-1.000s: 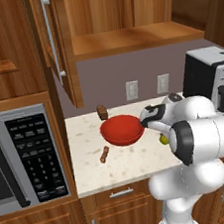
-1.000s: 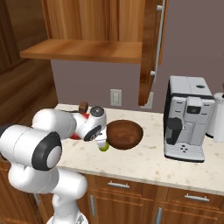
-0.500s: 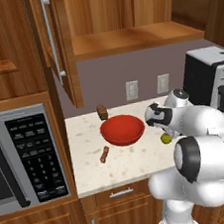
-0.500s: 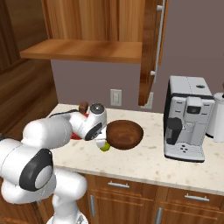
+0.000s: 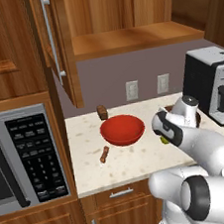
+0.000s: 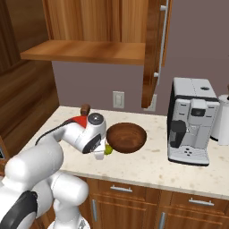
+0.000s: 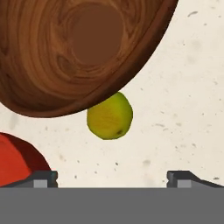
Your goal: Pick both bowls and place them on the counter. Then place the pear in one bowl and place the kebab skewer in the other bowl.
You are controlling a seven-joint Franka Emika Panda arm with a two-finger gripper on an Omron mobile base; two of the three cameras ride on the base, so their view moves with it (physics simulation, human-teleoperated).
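While the gripper (image 7: 112, 177) is hanging right above the pear (image 7: 110, 116), you are seeing its fingers (image 7: 41, 178) spreading to their full width, wider than a second ago, and they are holding nothing. In the base views the arm has also been swinging lower and back toward its base during this last second.

The pear is lying on the counter (image 7: 183, 87), just beside the near rim of the wooden bowl and partly tucked under its edge in the hand view. The red bowl (image 5: 122, 129) is standing on the far side of the pear from the wooden bowl. The kebab skewer (image 5: 104, 155) is resting on the counter beyond the red bowl, well apart from the wooden bowl.

Both bowls are already sitting on the counter, so I am judging that the pear step is now starting. You are probably needing to lower carefully, because the wooden rim is crowding one side of the fruit.
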